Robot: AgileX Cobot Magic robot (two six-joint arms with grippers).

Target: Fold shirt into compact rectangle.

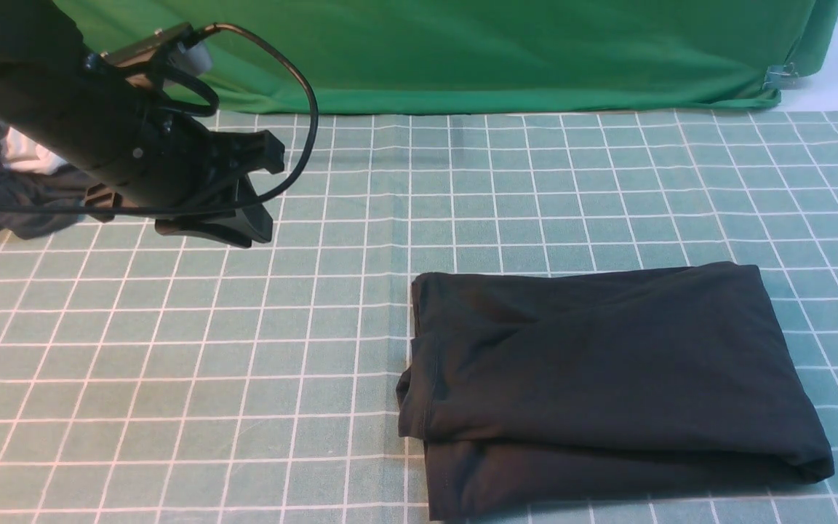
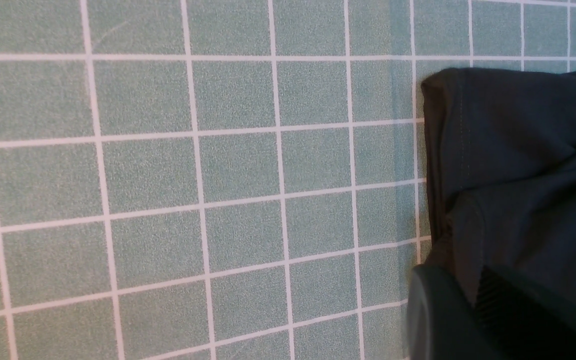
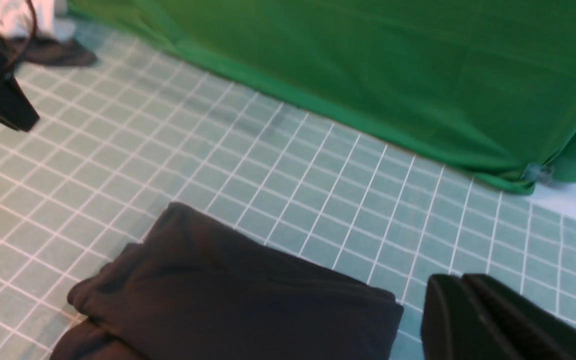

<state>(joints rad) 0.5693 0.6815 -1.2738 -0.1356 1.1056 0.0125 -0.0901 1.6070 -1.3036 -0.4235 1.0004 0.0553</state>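
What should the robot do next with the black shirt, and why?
Probably just pull both arms clear. The shirt already lies folded as a compact rectangle, the left gripper hangs away from it, and the right gripper is shut, holding nothing.

Front camera looks forward and down over the checked tablecloth (image 1: pixel 172 364) toward a green backdrop (image 1: pixel 499 51). Both wrist cameras sit closer. All 3 views share the folded shirt (image 1: pixel 601 378).

The black left arm is seen raised over the far left of the checked green tablecloth (image 1: pixel 172 364), its left gripper (image 1: pixel 259 193) pointed toward the cloth's middle with the fingers slightly parted and nothing held. The right gripper (image 3: pixel 460 290) is seen above the same cloth, fingers pressed together, empty.
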